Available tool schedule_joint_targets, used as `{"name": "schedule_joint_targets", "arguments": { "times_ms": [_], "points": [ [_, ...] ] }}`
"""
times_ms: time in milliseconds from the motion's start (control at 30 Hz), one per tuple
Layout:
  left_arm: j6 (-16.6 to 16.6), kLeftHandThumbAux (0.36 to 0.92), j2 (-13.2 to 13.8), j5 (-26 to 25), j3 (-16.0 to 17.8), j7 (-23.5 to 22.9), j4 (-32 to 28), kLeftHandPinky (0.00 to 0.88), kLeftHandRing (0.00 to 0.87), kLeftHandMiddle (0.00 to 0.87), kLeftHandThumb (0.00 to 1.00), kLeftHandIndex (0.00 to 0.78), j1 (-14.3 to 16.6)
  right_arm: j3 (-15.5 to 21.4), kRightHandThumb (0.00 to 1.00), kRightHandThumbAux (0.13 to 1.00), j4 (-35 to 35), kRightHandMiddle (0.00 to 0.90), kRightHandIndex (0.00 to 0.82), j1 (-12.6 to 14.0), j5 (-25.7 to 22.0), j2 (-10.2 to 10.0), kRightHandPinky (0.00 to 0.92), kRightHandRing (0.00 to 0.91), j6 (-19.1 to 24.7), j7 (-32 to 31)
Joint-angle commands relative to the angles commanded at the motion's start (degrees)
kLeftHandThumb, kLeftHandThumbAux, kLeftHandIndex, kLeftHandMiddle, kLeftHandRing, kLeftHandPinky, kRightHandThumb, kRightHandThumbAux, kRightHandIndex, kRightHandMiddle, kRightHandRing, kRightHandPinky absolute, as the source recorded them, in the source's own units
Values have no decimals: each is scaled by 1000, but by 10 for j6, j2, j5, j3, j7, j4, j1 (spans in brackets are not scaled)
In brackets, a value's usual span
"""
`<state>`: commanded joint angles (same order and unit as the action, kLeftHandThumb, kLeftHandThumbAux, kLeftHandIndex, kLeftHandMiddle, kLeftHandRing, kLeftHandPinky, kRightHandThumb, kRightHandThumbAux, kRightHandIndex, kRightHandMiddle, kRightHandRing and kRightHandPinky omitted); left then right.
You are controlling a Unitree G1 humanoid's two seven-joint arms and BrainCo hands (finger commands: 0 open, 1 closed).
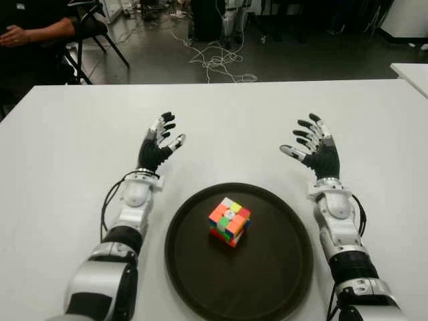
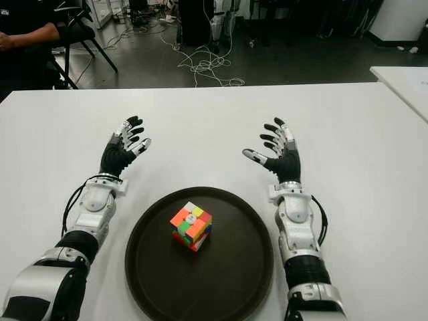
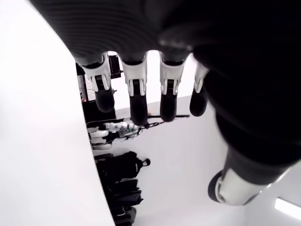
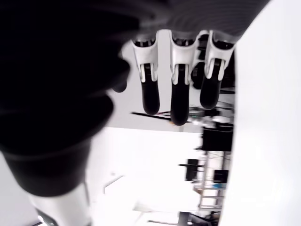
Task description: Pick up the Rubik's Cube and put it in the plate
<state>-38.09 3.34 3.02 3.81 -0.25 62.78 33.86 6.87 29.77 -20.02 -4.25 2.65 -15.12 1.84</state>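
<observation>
both hands, the left hand (image 1: 158, 146) and right hand (image 1: 314, 148), are spread and empty beside the round dark plate (image 1: 281, 267). your multicoloured plastic rubik's cube (image 1: 229, 221) already sits inside it: probably light, rigid, slick-faced; pinch opposite flat sides.

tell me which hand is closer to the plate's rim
The right hand: its forearm runs right along the rim of the plate. The left hand sits farther out, with bare table between its arm and the rim. Both are open, empty.

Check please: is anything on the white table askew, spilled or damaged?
Nothing stands out. The multicoloured Rubik's Cube sits whole on the round dark brown plate. The left hand and right hand show open beyond it, holding nothing.
</observation>
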Motion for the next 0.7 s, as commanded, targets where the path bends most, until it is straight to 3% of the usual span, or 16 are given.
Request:
{"name": "schedule_joint_targets", "arguments": {
  "times_ms": [267,700],
  "points": [
    [13,691,2,1,-2,-7,-2,112,123,148,0,122,1,-2,0,866,-19,227,137,1,5,4,317,260,44,-5],
    [19,714,5,4,-5,-8,-2,134,135,155,0,121,3,-2,0,877,-20,247,158,-1,11,5,326,273,46,-5]
  ]
}}
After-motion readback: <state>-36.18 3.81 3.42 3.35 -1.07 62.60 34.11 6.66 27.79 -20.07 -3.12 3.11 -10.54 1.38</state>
